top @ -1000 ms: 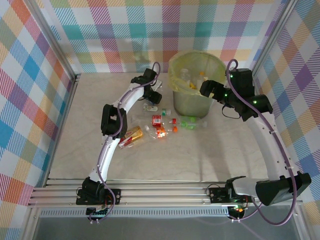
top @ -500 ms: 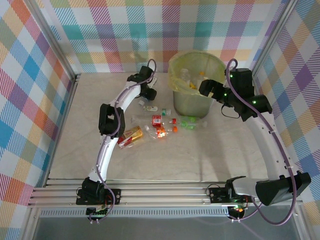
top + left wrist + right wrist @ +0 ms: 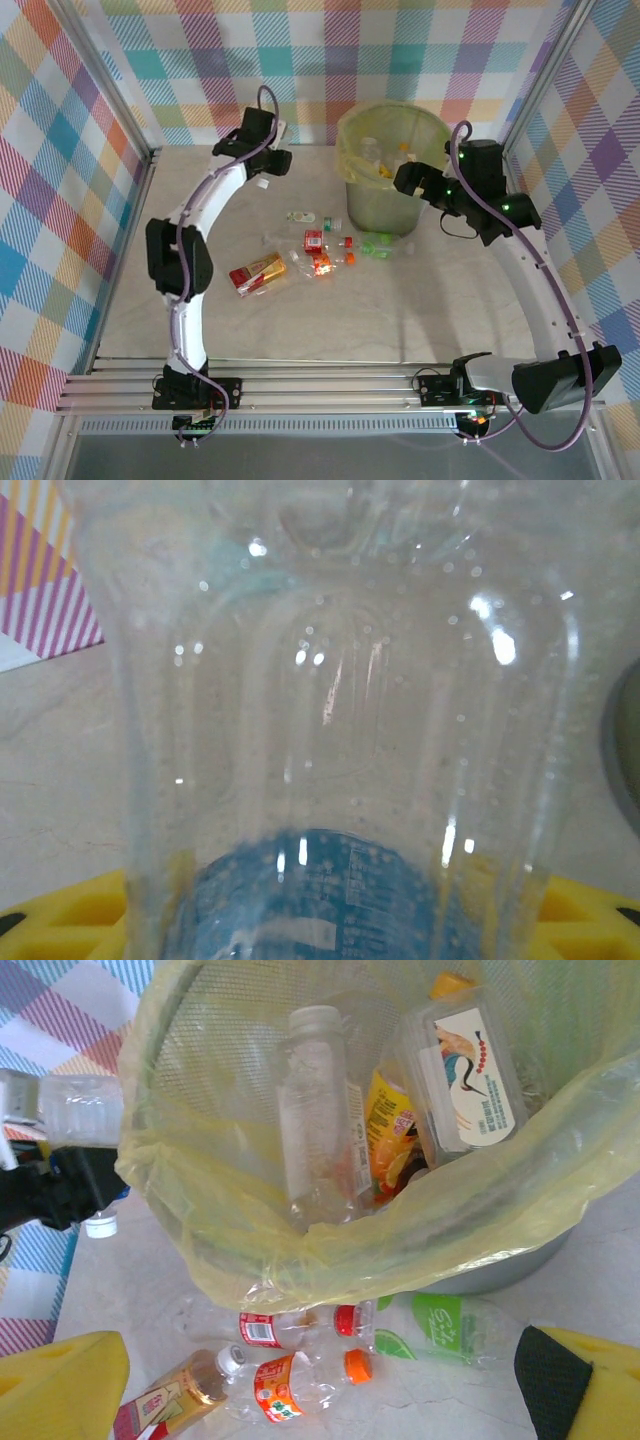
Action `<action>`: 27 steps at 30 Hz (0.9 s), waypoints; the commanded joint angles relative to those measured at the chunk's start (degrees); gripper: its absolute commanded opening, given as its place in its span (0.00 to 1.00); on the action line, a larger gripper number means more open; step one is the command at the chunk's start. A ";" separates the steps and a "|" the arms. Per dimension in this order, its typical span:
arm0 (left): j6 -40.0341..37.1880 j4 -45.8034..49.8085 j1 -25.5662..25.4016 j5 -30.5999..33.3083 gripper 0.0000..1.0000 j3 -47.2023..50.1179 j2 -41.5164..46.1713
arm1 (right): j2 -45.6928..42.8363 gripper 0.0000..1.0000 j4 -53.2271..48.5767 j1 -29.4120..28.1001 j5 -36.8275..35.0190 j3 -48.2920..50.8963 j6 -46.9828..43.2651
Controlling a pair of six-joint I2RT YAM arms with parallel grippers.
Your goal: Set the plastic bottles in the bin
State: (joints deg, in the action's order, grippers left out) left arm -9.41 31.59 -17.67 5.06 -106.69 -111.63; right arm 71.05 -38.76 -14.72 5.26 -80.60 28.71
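Now left fingers [image 3: 70, 920], pinching a clear bottle [image 3: 320, 730], have lifted; right fingers [image 3: 55, 1385] spread.

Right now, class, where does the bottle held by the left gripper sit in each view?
Top external: bottle upper left, in the left gripper.
Left wrist: centre, close up.
Right wrist: left edge, upper half.
Landmark: the bin, to the bottle's right in top and right wrist views.
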 commanded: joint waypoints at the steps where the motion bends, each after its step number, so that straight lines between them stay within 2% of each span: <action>1: 2.66 -6.36 0.32 -1.67 0.56 6.78 7.52 | -2.34 1.00 3.44 -0.39 2.51 1.63 0.83; 9: 6.67 -13.22 0.27 -3.07 0.56 23.46 24.09 | -3.61 1.00 9.06 -0.40 8.68 5.36 1.33; 17: 12.50 -18.04 -0.64 -9.39 0.57 34.04 35.70 | -3.42 1.00 14.09 -1.25 13.46 8.74 2.27; 27: 15.87 -19.76 -8.97 -13.31 0.59 39.31 41.01 | -1.69 1.00 17.34 -6.71 14.06 9.34 0.68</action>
State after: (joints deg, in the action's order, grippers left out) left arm 4.01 15.00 -24.62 -5.28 -68.69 -72.44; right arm 68.62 -24.86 -20.03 17.72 -71.88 30.46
